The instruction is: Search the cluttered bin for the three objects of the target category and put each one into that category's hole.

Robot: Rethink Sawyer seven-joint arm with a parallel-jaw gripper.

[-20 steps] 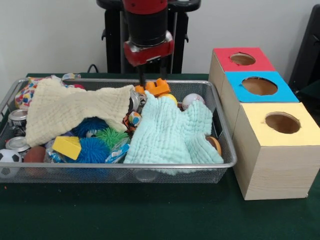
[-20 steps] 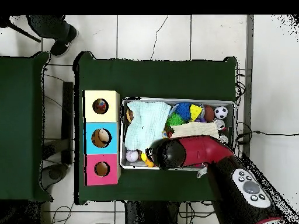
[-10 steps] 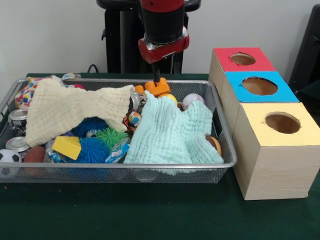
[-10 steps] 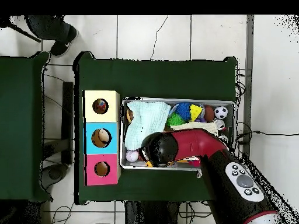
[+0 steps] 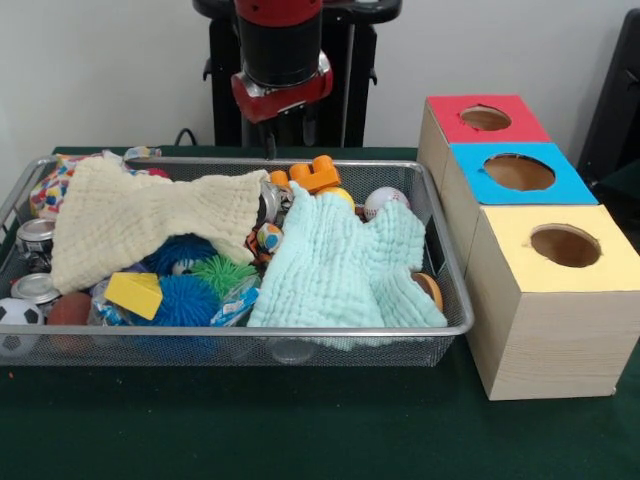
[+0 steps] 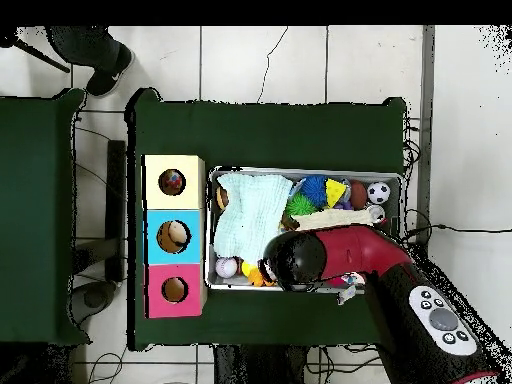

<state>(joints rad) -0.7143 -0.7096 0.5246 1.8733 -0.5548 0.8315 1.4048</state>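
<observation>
Cloths (image 5: 345, 262) two, holed boxes (image 5: 518, 172) three

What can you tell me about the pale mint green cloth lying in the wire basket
The pale mint green cloth is a soft, crinkled, gauze-like fabric, lying loosely crumpled. It sits in the part of the silver wire mesh basket closest to the three boxes, heaped over other toys. Its lower edge drapes against the basket's front rim. An orange plastic toy pokes out behind its top edge, a white baseball sits beside it, and a small multicoloured ball touches its side. The gripper is not touching it.
</observation>
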